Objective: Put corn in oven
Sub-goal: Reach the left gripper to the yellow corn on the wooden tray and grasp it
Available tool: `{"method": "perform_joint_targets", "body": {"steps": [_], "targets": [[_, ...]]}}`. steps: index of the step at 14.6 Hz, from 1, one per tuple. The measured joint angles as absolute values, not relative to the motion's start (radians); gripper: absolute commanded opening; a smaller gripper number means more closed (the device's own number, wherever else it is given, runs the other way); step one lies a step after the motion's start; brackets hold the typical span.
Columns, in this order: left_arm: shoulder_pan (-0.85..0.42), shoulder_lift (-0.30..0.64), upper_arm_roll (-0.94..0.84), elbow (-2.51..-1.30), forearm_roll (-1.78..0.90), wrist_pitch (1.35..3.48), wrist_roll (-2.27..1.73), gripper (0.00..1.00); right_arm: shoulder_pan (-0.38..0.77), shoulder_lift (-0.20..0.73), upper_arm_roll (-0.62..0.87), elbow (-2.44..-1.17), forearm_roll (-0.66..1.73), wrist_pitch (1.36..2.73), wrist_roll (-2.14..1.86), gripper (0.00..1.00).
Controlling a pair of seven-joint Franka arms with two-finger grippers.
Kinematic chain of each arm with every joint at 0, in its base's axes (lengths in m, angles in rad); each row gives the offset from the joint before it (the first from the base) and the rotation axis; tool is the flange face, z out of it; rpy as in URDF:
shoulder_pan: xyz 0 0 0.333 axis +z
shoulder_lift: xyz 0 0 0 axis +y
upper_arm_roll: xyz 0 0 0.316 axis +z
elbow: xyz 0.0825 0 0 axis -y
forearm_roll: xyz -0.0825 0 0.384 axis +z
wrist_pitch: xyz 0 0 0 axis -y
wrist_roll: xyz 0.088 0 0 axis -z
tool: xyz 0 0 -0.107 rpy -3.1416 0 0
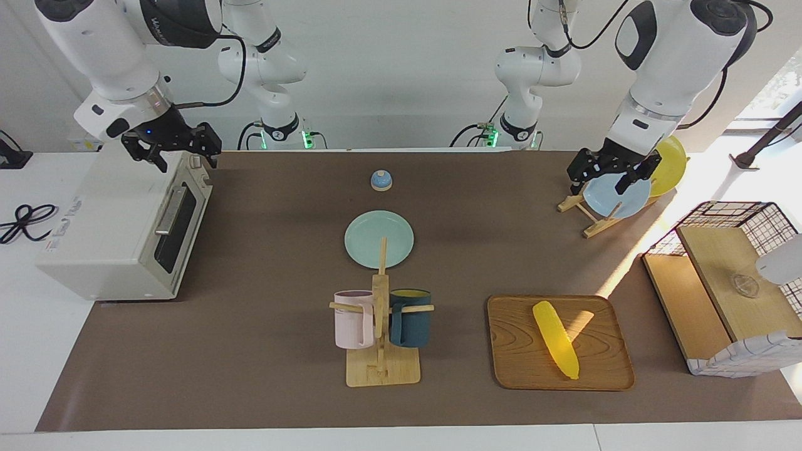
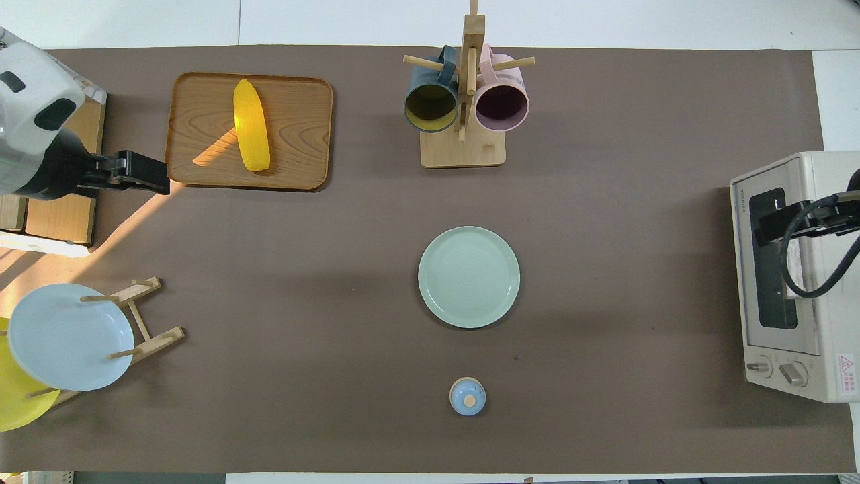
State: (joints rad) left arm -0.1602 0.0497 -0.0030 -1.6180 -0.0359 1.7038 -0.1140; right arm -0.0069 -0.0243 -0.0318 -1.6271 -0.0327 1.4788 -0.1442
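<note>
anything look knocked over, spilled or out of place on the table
Nothing stands out. The corn lies flat on the wooden tray, both mugs hang on their stand, the plates sit upright in the rack, and the oven door is closed. Both grippers are up in the air, holding nothing.

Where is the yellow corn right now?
The corn lies slantwise on the wooden tray toward the left arm's end of the table, beside the mug rack. No hand touches it.
</note>
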Motion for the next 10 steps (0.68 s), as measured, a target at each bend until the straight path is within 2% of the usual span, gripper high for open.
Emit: {"method": "perform_joint_targets", "body": {"steps": [2,4,10], "targets": [[-0.16,0.116,-0.004,-1.605,-0.044,1.735,-0.114,1.0,-0.007,-0.024,-0.032,-1.627,-0.032,1.479,-0.144,1.0],[-0.16,0.223,-0.006,-1.559,-0.048,1.787,-0.114,1.0,-0.007,-0.024,-0.032,-1.627,-0.025,1.479,-0.144,1.0],[-0.161,0.59,-0.011,-1.323,-0.049,1.953,-0.11,1.0,-0.005,-0.025,-0.028,-1.648,0.025,1.541,-0.112,1.0]]}}
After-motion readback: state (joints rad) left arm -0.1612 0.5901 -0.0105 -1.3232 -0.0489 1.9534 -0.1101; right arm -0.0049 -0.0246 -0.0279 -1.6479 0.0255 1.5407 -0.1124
